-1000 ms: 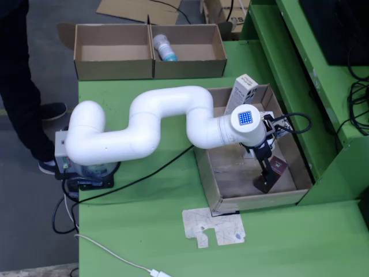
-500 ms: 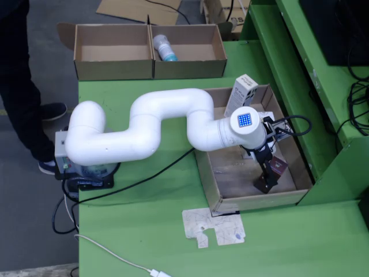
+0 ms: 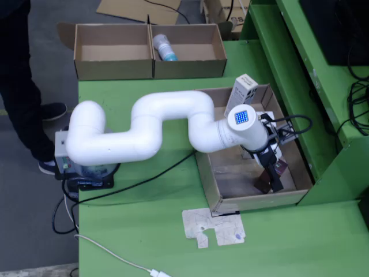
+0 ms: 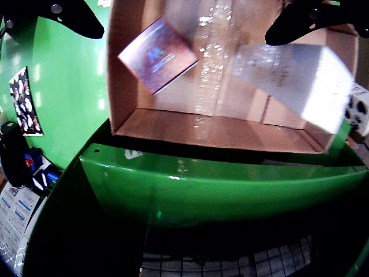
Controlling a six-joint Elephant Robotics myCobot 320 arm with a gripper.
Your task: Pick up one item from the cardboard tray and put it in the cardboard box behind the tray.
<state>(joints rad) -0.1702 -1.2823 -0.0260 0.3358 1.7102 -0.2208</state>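
Note:
In the overhead view my gripper (image 3: 270,180) hangs low inside the cardboard tray (image 3: 230,199), at its front right corner. A small maroon box (image 3: 281,167) lies right beside the black fingers. A tall white carton (image 3: 241,92) leans at the tray's back wall. The wrist view shows my gripper (image 4: 184,33) open, black fingertips (image 4: 78,17) spread wide at the top corners. The maroon box (image 4: 158,55) lies flat on the tray floor between them, and the white carton (image 4: 294,78) is blurred on the right. The two-compartment cardboard box (image 3: 150,68) stands behind the tray.
A white and blue bottle (image 3: 164,47) lies in the right compartment of the back box. A green frame (image 3: 300,75) rises along the tray's right side, and its rail (image 4: 225,179) fills the wrist view below the tray. A flat paper cutout (image 3: 214,226) lies in front.
The wrist has swung slightly to the right and the fingers have shifted toward the maroon box. The maroon box and white carton have not moved.

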